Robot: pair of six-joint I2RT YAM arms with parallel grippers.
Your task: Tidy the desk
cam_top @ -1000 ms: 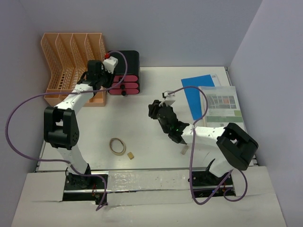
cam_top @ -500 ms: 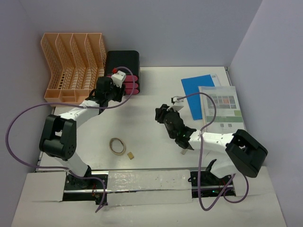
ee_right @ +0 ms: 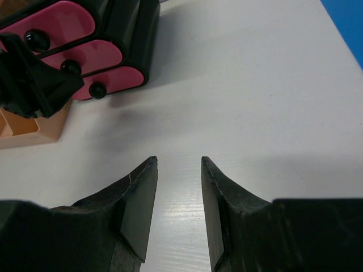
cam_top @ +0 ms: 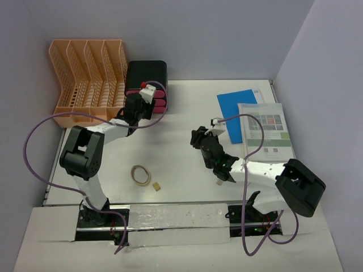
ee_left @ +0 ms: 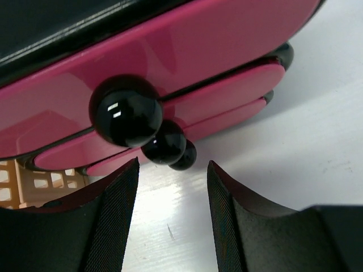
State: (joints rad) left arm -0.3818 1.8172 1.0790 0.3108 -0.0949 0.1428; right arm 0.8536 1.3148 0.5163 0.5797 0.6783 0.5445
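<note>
The desk is a large white tabletop. My left gripper is open and empty, right in front of the black box with pink drawers. In the left wrist view the gripper has its jaws apart just below the drawers' black knobs, touching none. My right gripper is open and empty over bare desk at mid-table. In the right wrist view the gripper points toward the drawer box.
A peach file rack stands at the back left. A blue sheet and a printed sheet lie at the back right. A rubber band and a small tan block lie near the front edge.
</note>
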